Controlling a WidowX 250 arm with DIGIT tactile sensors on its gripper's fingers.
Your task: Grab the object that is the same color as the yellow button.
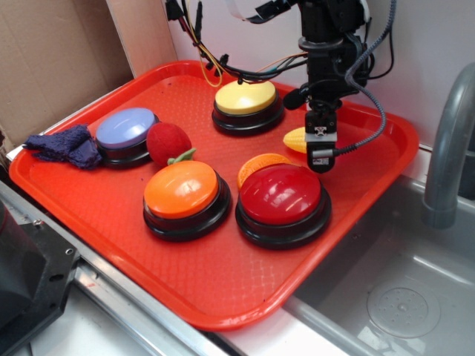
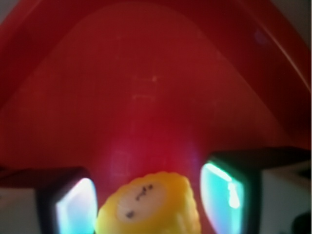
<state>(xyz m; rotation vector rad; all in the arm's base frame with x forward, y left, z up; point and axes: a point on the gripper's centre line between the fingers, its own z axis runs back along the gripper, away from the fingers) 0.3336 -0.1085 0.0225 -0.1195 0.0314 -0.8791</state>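
My end effector [image 1: 320,154] hangs over the far right part of a red tray [image 1: 223,297], its fingers [image 2: 73,207] apart with the toy corn cob [image 1: 295,139] between them. In the wrist view the corn cob shows its pale flat end and kernel ridges at the bottom of the frame, a gap visible on each side between it and my fingers, so I am not clamped on it. From the exterior view the corn lies on the tray just right of the yellow button [image 1: 247,105] and behind the red button [image 1: 283,203]. An orange ridged disc [image 1: 258,165] leans against the red button's far left edge. An orange button [image 1: 185,198] sits left of the red one, with a red toy fruit [image 1: 168,143] behind it and a lilac button [image 1: 125,134] further left. A dark blue cloth [image 1: 65,145] lies at the tray's left rim. A grey sink [image 1: 401,297] lies to the right of the tray.
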